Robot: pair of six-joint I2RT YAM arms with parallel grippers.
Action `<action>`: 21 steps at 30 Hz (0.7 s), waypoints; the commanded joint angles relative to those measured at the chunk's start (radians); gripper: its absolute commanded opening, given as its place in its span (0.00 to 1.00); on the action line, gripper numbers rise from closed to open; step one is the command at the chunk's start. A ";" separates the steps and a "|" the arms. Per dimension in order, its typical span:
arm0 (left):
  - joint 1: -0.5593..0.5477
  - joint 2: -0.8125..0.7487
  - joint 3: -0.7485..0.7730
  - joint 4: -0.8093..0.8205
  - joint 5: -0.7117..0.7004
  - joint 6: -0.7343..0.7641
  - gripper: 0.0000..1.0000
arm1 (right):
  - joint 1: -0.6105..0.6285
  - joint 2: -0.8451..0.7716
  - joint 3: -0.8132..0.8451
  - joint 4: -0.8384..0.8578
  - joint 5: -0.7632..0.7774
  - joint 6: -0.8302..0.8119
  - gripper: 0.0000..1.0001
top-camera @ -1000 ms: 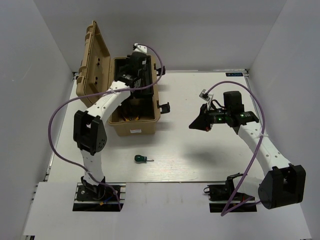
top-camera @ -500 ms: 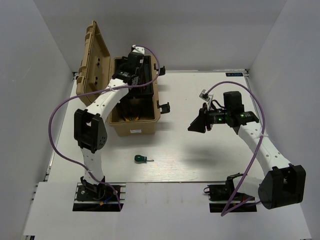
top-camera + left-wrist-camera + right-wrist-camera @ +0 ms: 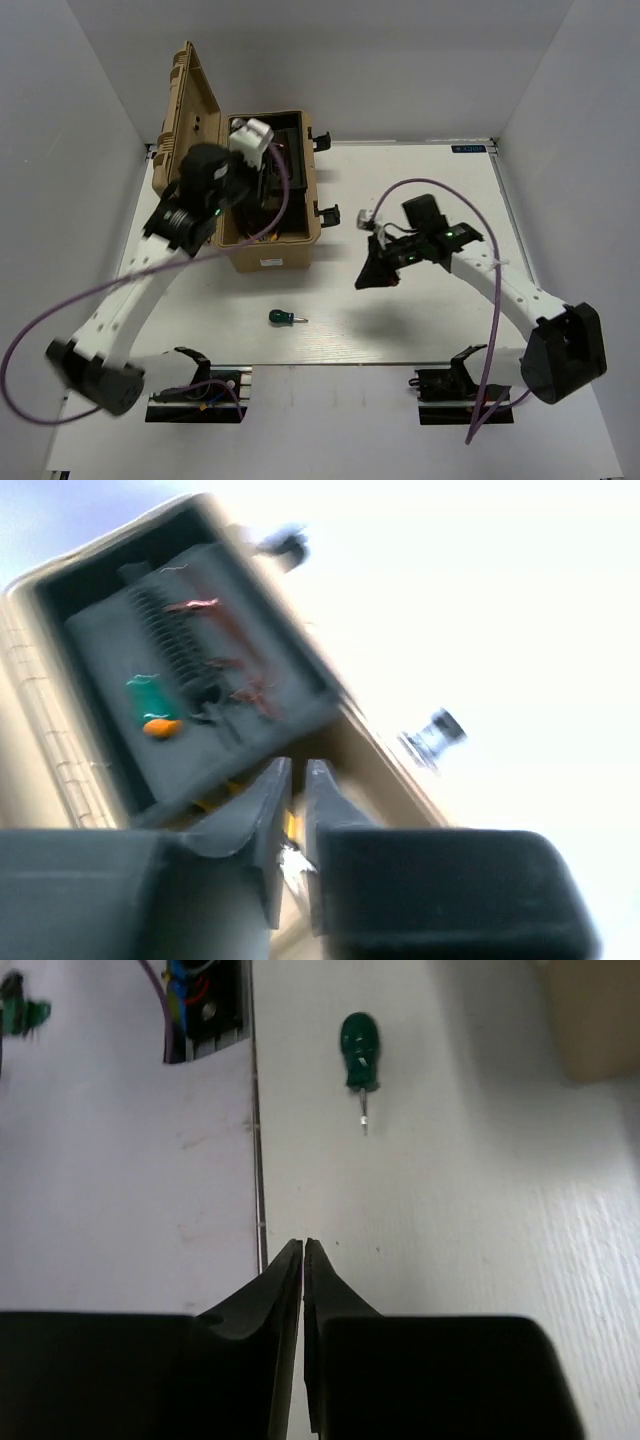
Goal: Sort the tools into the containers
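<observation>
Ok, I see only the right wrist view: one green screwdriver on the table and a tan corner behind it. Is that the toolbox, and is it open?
Observer: Yes. In the top view the tan toolbox stands with its lid raised.
Operator: Where is the left pincer?
Observer: The left pincer hangs over the open box. Its jaws are partly open, and I see nothing gripped.
Operator: Is any tool inside?
Observer: The left wrist view shows a green and orange item lying on the black tray in the box. It is blurred, but it is likely a screwdriver.
</observation>
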 commanded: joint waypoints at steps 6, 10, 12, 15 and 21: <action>-0.018 -0.632 -0.509 0.160 0.408 0.027 0.85 | 0.419 0.172 0.002 0.233 0.476 0.076 0.63; -0.018 -0.829 -0.632 0.151 0.358 0.001 0.87 | 0.546 0.289 0.076 0.305 0.671 0.171 0.78; -0.018 -0.895 -0.672 0.137 0.335 -0.020 0.87 | 0.591 0.364 0.128 0.316 0.743 0.203 0.79; -0.018 -0.994 -0.710 0.128 0.288 -0.033 0.87 | 0.658 0.458 0.195 0.316 0.831 0.231 0.79; -0.018 -1.143 -0.755 0.119 0.240 -0.053 0.92 | 0.738 0.641 0.356 0.247 0.906 0.292 0.79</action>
